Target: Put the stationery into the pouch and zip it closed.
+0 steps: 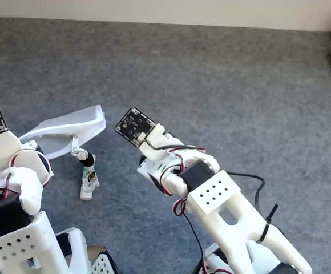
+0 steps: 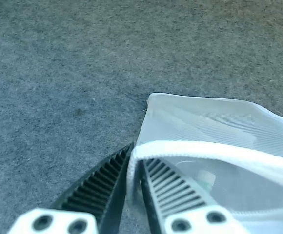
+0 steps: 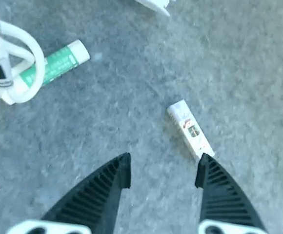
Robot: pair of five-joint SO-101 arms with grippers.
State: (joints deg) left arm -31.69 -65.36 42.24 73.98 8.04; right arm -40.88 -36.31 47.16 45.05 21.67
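Pouch [image 1: 68, 127] sits left of centre in the high view, rim pinched in my left jaws; my right jaws gape over a white stick [image 3: 189, 129] on the carpet [image 1: 239, 74], and closing off-centre may knock it aside

Right gripper [image 3: 164, 163]: jaws spread apart above the grey carpet [image 3: 107, 97]. A small white labelled stick [image 3: 190, 129] lies flat, with one end just beside one fingertip. A green-and-white tube [image 3: 63, 59] lies farther off, partly crossed by a white loop [image 3: 22, 34].
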